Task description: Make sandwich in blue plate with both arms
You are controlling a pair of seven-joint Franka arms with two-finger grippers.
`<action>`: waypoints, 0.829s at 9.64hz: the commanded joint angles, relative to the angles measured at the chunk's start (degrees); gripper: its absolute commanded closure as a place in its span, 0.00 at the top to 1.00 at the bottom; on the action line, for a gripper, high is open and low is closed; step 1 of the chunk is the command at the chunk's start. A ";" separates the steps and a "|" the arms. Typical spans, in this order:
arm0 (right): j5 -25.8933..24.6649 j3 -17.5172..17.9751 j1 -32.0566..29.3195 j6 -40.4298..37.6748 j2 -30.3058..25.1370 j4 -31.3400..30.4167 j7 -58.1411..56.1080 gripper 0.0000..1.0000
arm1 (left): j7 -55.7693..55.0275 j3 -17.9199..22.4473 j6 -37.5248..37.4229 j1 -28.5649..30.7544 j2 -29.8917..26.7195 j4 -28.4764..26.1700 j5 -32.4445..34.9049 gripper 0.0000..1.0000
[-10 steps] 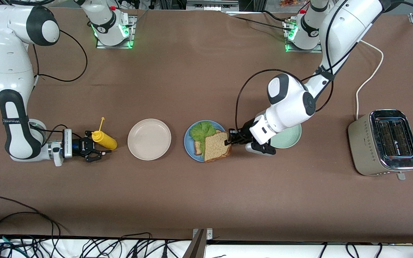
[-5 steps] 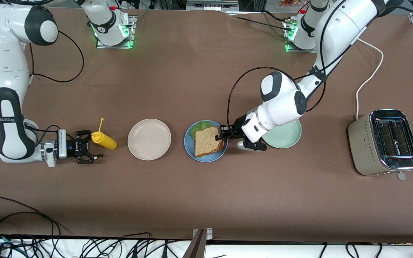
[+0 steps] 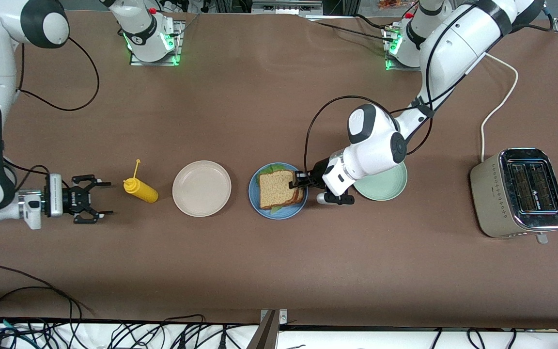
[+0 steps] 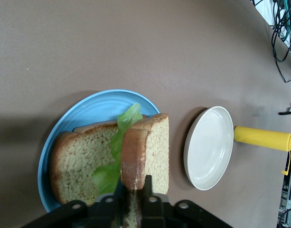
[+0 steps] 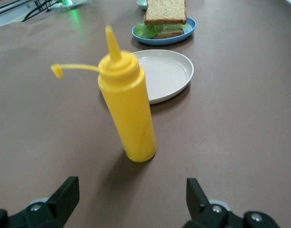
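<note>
While the left gripper (image 3: 297, 183) pinches the top slice (image 3: 275, 187) by its edge toward the left arm's end of the table, the sandwich (image 3: 279, 191) sits on the blue plate (image 3: 255, 194), near mid-table between the beige plate (image 3: 201, 188) and the green plate (image 3: 389, 186). Item: sandwich, two brown slices with lettuce (image 4: 117, 147) between; the left wrist view shows the top slice not yet fully flat, held at the crust by the closed fingers (image 4: 146, 189), with leaf showing alongside. Handling, as judged: light, soft, crumbly; bread bends and tears under a hard pinch, and the lettuce is limp and apt to slide out. Best taken at the crust edge, with light pressure, and let go low so the stack does not shift. Item: right gripper (image 3: 90, 199), fingers spread wide and holding nothing, low near the table at the right arm's end, backing away from the mustard bottle (image 3: 140, 189) without touching it. Item: bottle, upright, cap hanging by its strap, beside the beige plate. Item: toaster (image 3: 519, 192), at the left arm's end, well apart. Obstructions, as judged: the green plate lies under the left wrist, so pulling back low may brush its rim; nothing else crowds the blue plate.
</note>
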 commanded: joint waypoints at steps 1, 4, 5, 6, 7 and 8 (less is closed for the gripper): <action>-8.67 0.30 0.20 -0.19 -7.27 -1.15 14.40 1.00 | 0.35 -0.48 0.26 0.17 0.58 0.01 -1.38 0.52; -16.85 0.65 0.99 -0.10 -13.52 -1.42 30.14 1.00 | 0.17 -0.13 0.17 0.34 -0.03 -0.16 -1.21 0.76; -19.66 0.65 1.51 -0.10 -15.45 -1.51 35.58 1.00 | 0.26 -0.13 0.17 0.34 -0.38 -0.51 -1.20 0.81; -22.82 0.65 2.56 -0.10 -18.17 -2.38 42.77 1.00 | 0.26 -0.04 0.09 0.43 -1.08 -0.95 -1.12 0.85; -25.55 0.65 3.88 -0.10 -20.80 -3.78 50.58 1.00 | 0.26 0.31 0.08 0.43 -1.87 -1.31 -1.12 0.90; -27.14 0.74 5.11 -0.01 -23.09 -5.19 57.80 1.00 | 0.26 0.83 0.08 0.26 -3.10 -2.09 -1.12 0.98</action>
